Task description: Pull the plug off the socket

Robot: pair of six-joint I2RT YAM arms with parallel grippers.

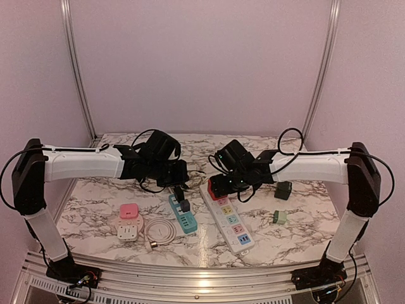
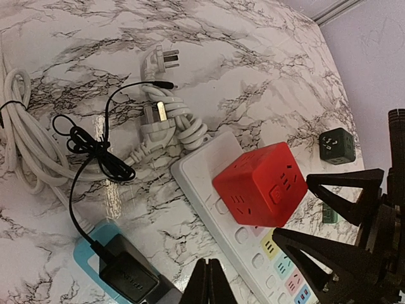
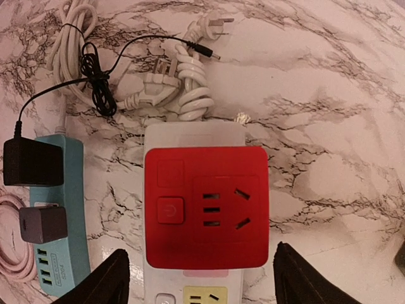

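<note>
Right wrist — red plug (image 3: 205, 209) centred just beyond right claw (image 3: 201, 280); jaws apart.

- Left arm (image 1: 82, 163): long white link, black housings at shoulder, elbow and wrist.
- Right arm (image 1: 310, 166): the same white link and black housings.
- Thin black cables (image 1: 291, 129) loop off both arms' joints.
- Black bases (image 1: 63, 270) with small coloured wires showing.
- Right gripper (image 3: 199, 278): black fingers (image 3: 104, 285), tapered to points, triangular with a cut-out.

red cube plug (image 3: 205, 209), white strip (image 3: 190, 134), marbled table (image 3: 329, 95)
</note>
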